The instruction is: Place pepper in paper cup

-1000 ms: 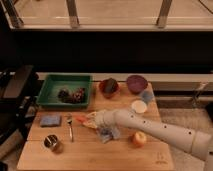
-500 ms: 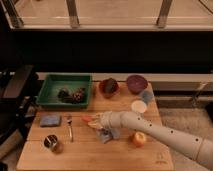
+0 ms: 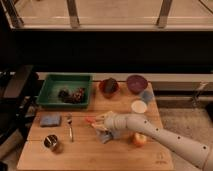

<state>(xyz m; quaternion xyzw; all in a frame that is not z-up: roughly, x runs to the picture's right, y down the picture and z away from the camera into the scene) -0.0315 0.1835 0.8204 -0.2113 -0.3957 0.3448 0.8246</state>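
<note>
The camera view looks down on a pale wooden surface (image 3: 85, 156) that stands before a dark wall below a row of windows. The robot's white, tube-shaped arm (image 3: 160, 135) comes in from the lower right corner and runs leftward across the boards. It ends in the hand (image 3: 96, 122), which sits low over the middle of the surface. The small, slim red-orange pepper (image 3: 89, 120) lies right at the hand's left tip, touching it or very nearly so. The hand is shut, but whether it holds the pepper cannot be told. Just below the hand lies a small pale blue-grey item (image 3: 104, 136), too blurred to name. The small round white paper cup (image 3: 139, 106) stands upright to the right of the hand, just above the arm and near the right edge, well apart from the pepper. Just behind it is a small bluish cup (image 3: 146, 96). Farther back are a deep purple bowl (image 3: 136, 86) and, to its left, a red bowl (image 3: 109, 93) with something dark inside. A green rectangular tray (image 3: 51, 88) occupies the back left corner and holds dark lumps (image 3: 71, 95). A round yellow-orange fruit (image 3: 139, 139) sits just below the arm. On the left side lie a flat blue sponge (image 3: 50, 120), a metal spoon (image 3: 70, 129) beside it, and a short metal can (image 3: 51, 143) near the front edge.
</note>
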